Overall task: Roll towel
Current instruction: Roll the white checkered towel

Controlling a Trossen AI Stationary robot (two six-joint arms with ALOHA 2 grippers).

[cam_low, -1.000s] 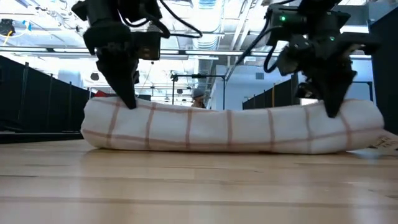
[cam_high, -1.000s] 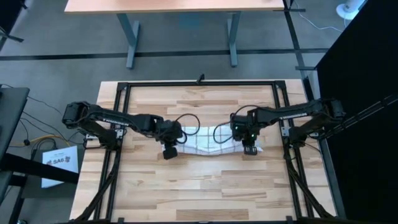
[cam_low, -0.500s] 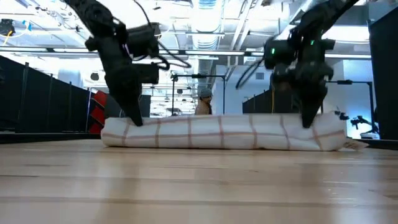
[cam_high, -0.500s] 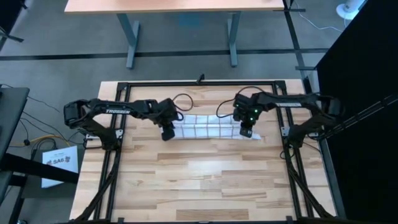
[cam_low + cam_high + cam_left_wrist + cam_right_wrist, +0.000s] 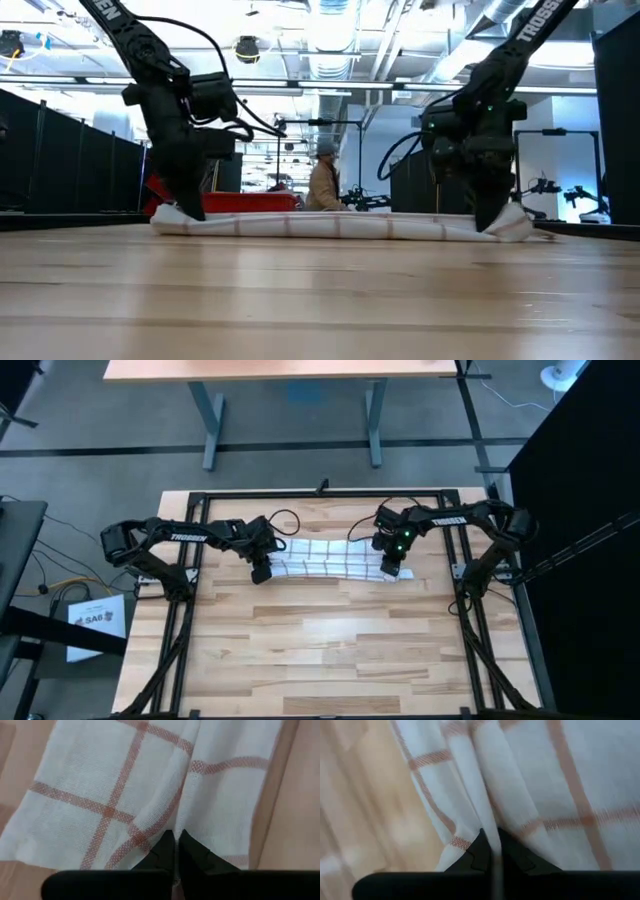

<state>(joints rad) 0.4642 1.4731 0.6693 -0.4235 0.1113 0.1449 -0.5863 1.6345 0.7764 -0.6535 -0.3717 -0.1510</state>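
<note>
Left gripper (image 5: 261, 572) was found at the left end of the towel (image 5: 330, 558), about ten o'clock from table centre; its fingers (image 5: 165, 849) were pinched shut, with a fold of the cloth apparently caught between the tips. The towel itself was recorded as a long, low band lying across the far half of the table (image 5: 320, 650), running from nine to three o'clock between the two arms. Against the half-second-earlier pictures, the band was noted farther toward twelve o'clock and markedly flatter in the low view (image 5: 330, 226): the plump cylinder seen before had been reduced to a thin, slack strip. This was judged to mean either that the roll had been drawn out and loosened by the carry, or that it was lying farther from the low camera; the wrist views showed loose folds, not tight turns, so the roll was judged incomplete. Right gripper (image 5: 395, 569) was found at the right end, about two o'clock, fingers (image 5: 482, 851) likewise closed to a narrow seam on a ridge of cloth. A person (image 5: 324, 184) was noted standing in the room beyond.
</note>
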